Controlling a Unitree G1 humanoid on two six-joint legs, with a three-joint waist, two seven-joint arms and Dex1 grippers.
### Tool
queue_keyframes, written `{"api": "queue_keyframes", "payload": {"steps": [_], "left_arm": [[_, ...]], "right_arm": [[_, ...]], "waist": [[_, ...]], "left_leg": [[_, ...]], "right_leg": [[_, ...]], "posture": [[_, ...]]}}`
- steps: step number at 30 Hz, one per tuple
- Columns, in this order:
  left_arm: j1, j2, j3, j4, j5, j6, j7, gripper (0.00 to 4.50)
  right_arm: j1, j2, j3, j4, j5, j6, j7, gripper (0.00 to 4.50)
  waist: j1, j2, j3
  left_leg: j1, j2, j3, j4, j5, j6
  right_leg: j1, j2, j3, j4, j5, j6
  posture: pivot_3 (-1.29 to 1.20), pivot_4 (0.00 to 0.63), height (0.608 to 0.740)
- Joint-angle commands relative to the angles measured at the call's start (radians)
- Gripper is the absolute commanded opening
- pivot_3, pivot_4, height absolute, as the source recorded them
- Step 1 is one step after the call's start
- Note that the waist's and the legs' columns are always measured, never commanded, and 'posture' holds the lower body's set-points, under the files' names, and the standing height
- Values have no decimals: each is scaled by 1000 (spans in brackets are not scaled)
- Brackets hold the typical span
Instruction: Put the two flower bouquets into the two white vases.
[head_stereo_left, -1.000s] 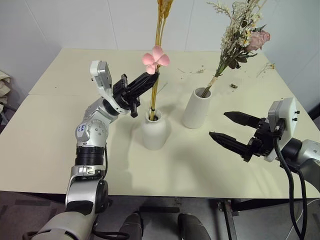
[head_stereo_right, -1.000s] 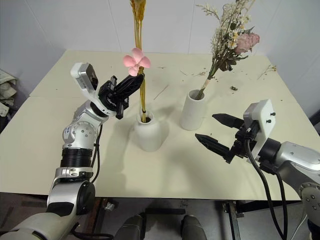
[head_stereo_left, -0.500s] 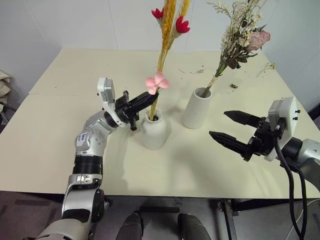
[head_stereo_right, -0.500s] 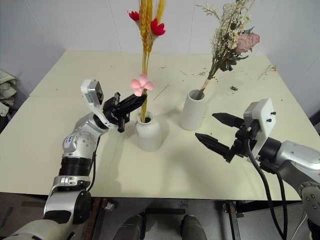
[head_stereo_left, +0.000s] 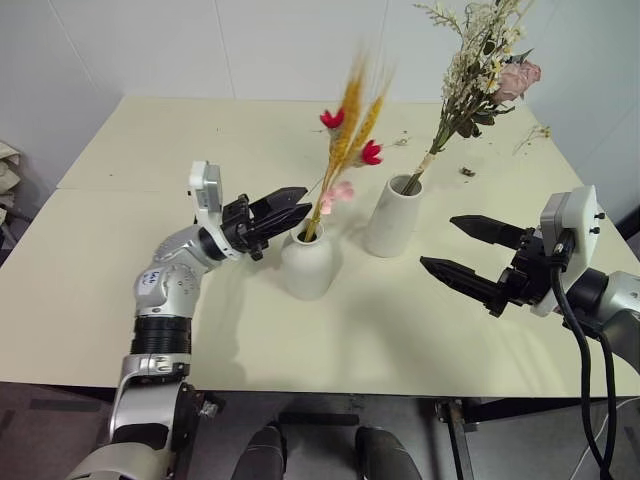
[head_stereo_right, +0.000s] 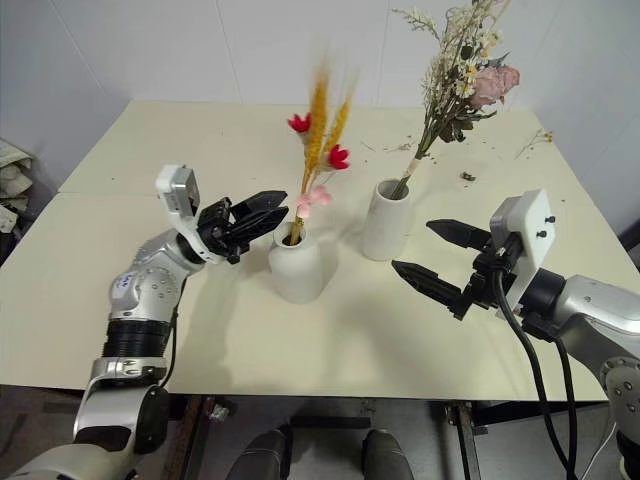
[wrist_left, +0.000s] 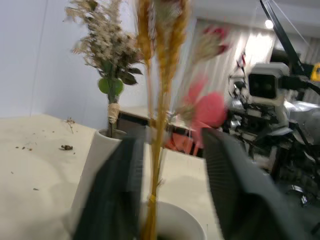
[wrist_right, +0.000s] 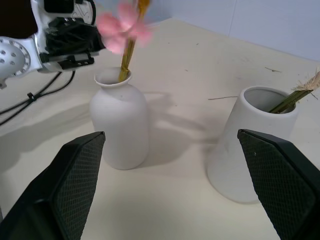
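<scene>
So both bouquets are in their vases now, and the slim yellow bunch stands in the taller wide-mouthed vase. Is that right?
Not quite. The slim yellow bunch stands in the short round-bellied vase, as the left eye view shows. The bushier bunch with the pink rose is the one in the taller wide-mouthed vase. Both bouquets are indeed in vases.

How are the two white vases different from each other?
The left vase is short and round-bellied with a narrow neck; the right vase is taller, with straight sloping sides and a wide mouth. The left vase holds thin yellow stalks with red and pink blossoms; the right vase holds a bushy bunch of pale sprigs with a pink rose. The left vase stands nearer the table's front edge. Both are plain white, upright and hold flowers.
</scene>
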Motion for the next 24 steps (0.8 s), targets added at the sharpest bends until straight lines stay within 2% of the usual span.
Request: {"api": "queue_keyframes", "payload": {"steps": [1,4,5,9,13,17,20,24], "left_arm": [[-8,70,17,-67,-18,14,-45,3372],[-11,165,5,-63,19,-2,-103,4300],[-18,198,5,-41,37,-20,-117,4464],[-54,282,6,38,92,-87,-156,4464],[-125,335,-14,191,210,-251,-167,4464],[-187,390,-18,343,267,-321,-208,4464],[-223,436,-23,458,327,-392,-203,4464],[-233,470,-19,513,360,-394,-175,4464]], "right_arm": [[-1,-26,-46,-11,7,-13,19,4500],[13,-45,-63,0,6,-10,35,4500],[20,-55,-68,5,4,-8,44,4500],[43,-92,-89,36,-18,-10,90,4500],[54,-143,-116,99,-55,-17,152,4500],[58,-204,-154,175,-100,-14,214,4500],[77,-236,-197,211,-112,7,253,4500],[93,-249,-223,239,-126,8,288,4500]], "waist": [[1,0,0],[0,0,0],[0,0,0],[1,0,0],[3,0,0],[1,0,0],[-3,0,0],[-5,0,0]], "left_leg": [[0,0,0,0,0,0],[0,0,0,0,0,0],[0,0,0,-1,0,0],[0,0,0,-1,0,0],[0,0,1,-1,0,0],[0,0,1,-1,0,0],[0,1,2,-3,0,1],[0,2,2,-5,-1,1]], "right_leg": [[0,0,0,0,0,0],[0,0,0,0,-2,-4],[0,0,0,-1,-3,-6],[0,0,0,-1,-6,-11],[0,-1,0,-2,-7,-13],[0,-1,0,-4,-7,-13],[-1,0,0,-3,-5,-9],[-2,0,-1,-1,0,0]], "posture": [[0,150,740],[0,150,740],[0,150,740],[0,150,740],[0,150,740],[0,150,740],[0,150,740],[0,150,740]]}}
